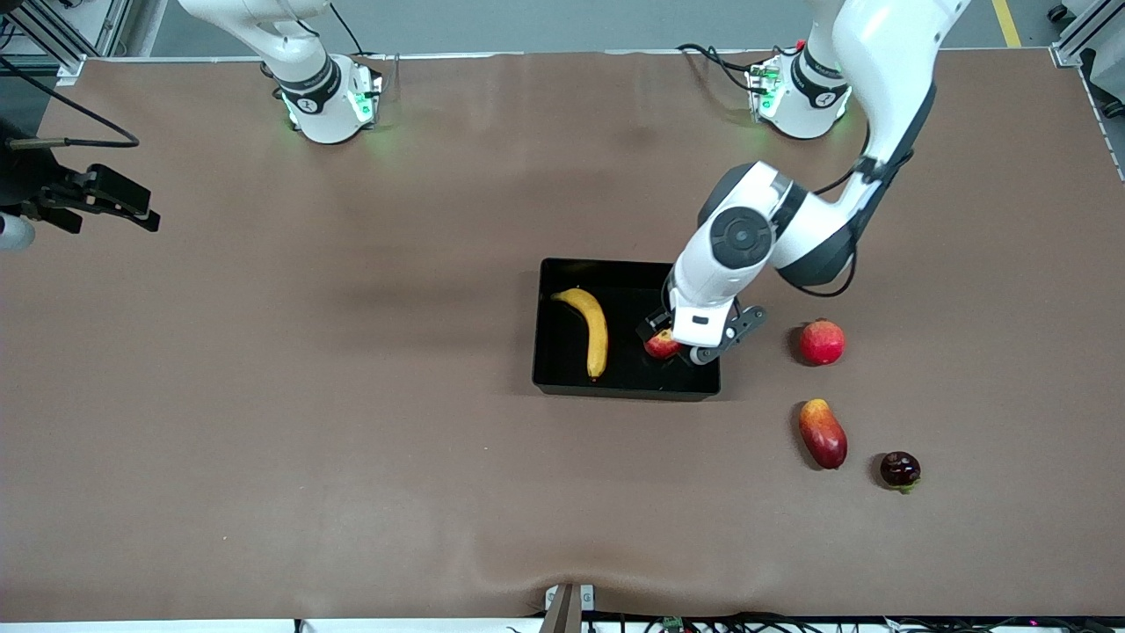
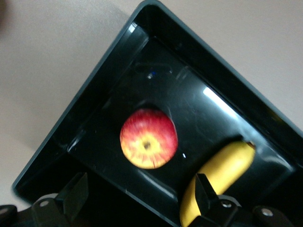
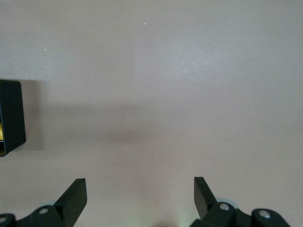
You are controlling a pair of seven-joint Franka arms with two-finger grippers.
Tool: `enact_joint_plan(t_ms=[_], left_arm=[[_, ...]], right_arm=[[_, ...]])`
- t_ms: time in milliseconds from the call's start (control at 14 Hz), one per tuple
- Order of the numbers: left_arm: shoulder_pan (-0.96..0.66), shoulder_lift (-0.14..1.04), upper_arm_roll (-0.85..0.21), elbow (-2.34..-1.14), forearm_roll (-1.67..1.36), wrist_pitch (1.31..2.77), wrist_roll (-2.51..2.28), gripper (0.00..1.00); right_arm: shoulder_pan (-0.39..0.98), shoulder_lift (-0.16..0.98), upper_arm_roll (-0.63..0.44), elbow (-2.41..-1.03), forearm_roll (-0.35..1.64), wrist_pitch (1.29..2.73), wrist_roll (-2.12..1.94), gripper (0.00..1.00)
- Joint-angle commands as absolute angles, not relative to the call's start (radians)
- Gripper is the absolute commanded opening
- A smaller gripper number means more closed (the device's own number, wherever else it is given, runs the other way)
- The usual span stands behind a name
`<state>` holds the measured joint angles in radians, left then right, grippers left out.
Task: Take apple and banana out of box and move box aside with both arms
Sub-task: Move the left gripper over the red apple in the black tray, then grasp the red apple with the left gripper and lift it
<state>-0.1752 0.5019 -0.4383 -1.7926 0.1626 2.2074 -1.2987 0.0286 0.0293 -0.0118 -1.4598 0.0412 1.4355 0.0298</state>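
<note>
Left wrist view: left claw [image 2: 137, 198] hangs spread over the apple [image 2: 148, 138], which lies in the box [image 2: 94, 90] beside the banana [image 2: 220, 177]. Apple looks firm, smooth, apt to roll; pinch across its widest part. Right claw [image 3: 137, 198], spread, waits above bare bench [image 3: 165, 71] away from the box.
</note>
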Motion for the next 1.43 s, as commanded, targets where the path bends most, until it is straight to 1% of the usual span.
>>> enact_joint_plan(t_ms=[0, 214, 500, 571, 643, 714, 786, 857, 1000, 1071, 1214, 1357], left_arm=[[-0.187, 0.566, -0.44, -1.776, 0.227, 2.258, -1.381, 1.0], [-0.195, 0.615, -0.44, -1.776, 0.261, 2.289, -1.384, 1.0], [-0.195, 0.637, -0.439, -1.778, 0.275, 2.304, -1.382, 1.0], [-0.195, 0.643, -0.439, -1.778, 0.278, 2.304, -1.382, 0.82], [-0.195, 0.644, -0.439, -1.776, 0.278, 2.303, -1.382, 0.57], [-0.195, 0.641, -0.439, -1.776, 0.278, 2.303, -1.376, 0.25], [-0.196, 0.635, -0.439, -1.773, 0.281, 2.295, -1.371, 0.01], [-0.198, 0.631, -0.44, -1.769, 0.296, 2.286, -1.367, 0.0], [-0.201, 0.6, -0.445, -1.729, 0.301, 2.196, -1.367, 0.0], [-0.207, 0.579, -0.446, -1.689, 0.301, 2.124, -1.365, 0.0], [-0.219, 0.537, -0.451, -1.61, 0.299, 2.001, -1.359, 0.0], [-0.2, 0.497, -0.462, -1.543, 0.296, 1.909, -1.315, 0.0]], right_arm=[[0.02, 0.032, -0.008, -1.448, 0.044, 1.43, 0.028, 1.0], [0.018, 0.032, -0.008, -1.448, 0.046, 1.43, 0.028, 1.0], [0.018, 0.032, -0.008, -1.448, 0.044, 1.427, 0.026, 1.0], [0.018, 0.032, -0.008, -1.448, 0.044, 1.422, 0.025, 1.0], [0.018, 0.032, -0.008, -1.448, 0.04, 1.42, 0.023, 1.0], [0.02, 0.032, -0.008, -1.45, 0.041, 1.42, 0.023, 1.0], [0.024, 0.034, -0.008, -1.45, 0.043, 1.42, 0.021, 1.0], [0.031, 0.043, -0.008, -1.45, 0.041, 1.422, 0.026, 1.0], [0.034, 0.07, -0.006, -1.45, 0.044, 1.424, 0.023, 1.0], [0.035, 0.09, -0.005, -1.448, 0.041, 1.424, 0.012, 1.0], [0.017, 0.095, -0.009, -1.45, 0.054, 1.422, 0.014, 1.0], [0.021, 0.104, -0.009, -1.456, 0.051, 1.372, 0.014, 1.0]])
